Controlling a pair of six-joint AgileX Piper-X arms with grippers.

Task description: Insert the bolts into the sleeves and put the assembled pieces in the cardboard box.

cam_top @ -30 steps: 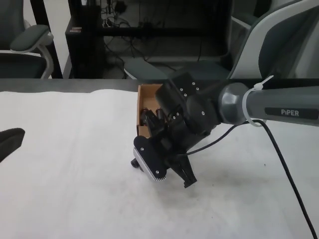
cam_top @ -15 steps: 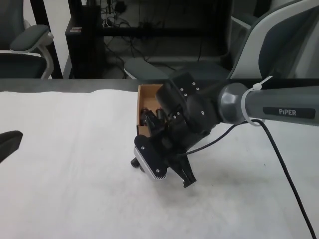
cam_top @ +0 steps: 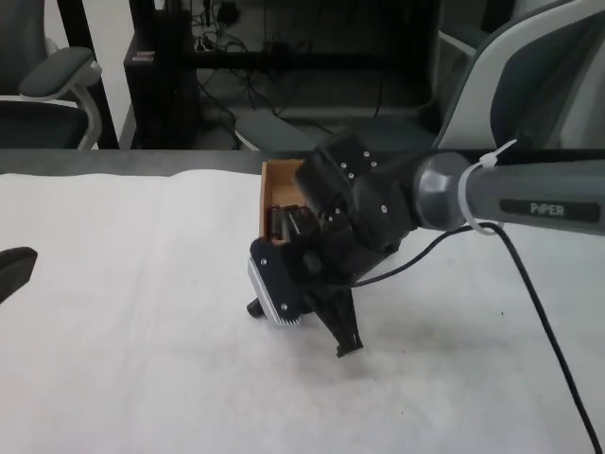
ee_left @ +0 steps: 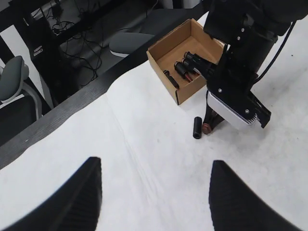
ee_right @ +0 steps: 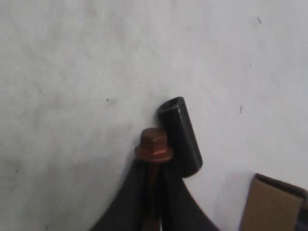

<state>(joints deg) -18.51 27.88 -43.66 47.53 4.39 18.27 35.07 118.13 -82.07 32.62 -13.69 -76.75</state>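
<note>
On a white-clothed bench (cam_top: pixel 113 284), the right gripper (ee_right: pixel 154 169) clamped a stiff copper-coloured hex bolt (ee_right: pixel 154 144) by its shank beside a probably slick black cylindrical sleeve (ee_right: pixel 179 134).

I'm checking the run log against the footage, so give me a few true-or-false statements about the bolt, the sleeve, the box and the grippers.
1. The right gripper is shut on a copper bolt. True.
2. The bolt sits inside the black sleeve. False: the sleeve lies beside it on the white cloth.
3. The cardboard box is empty. False: it holds several dark pieces.
4. The left gripper is open. True.
</note>
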